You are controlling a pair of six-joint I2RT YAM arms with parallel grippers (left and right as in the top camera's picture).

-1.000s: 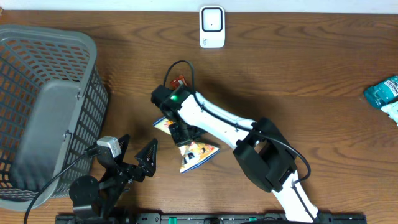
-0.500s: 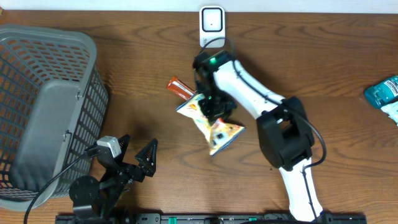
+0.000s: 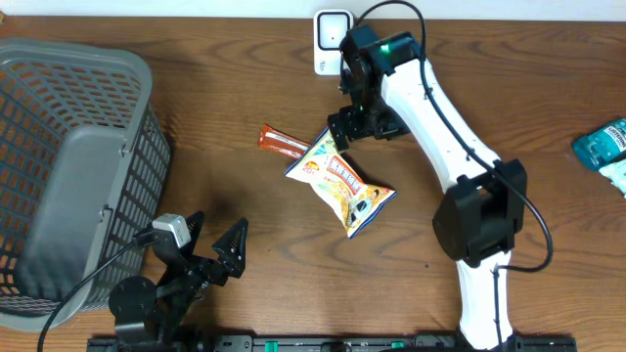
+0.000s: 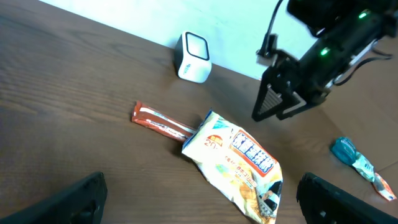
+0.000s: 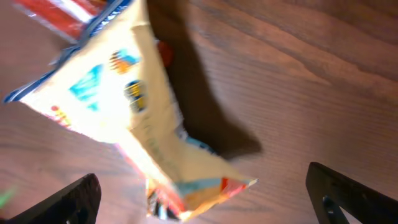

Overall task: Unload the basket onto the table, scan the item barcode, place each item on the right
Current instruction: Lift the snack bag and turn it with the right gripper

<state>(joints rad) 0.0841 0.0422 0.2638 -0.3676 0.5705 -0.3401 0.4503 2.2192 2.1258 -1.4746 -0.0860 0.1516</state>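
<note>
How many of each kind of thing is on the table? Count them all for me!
Packets: 3 (yellow chip bag, red bar, teal packet)
Scanners: 1 (white scanner)
Baskets: 1 (grey basket)
Total: 5

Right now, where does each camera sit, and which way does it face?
Overhead: above the table, looking straight down on basket, scanner and snack bag; left pincer and right pincer show.
Left wrist: low at the front, facing the back wall; own fingertips in bottom corners.
Right wrist: over the snack bag, facing down; own fingertips in bottom corners.
Shared: overhead and left wrist both show scanner and red bar.
</note>
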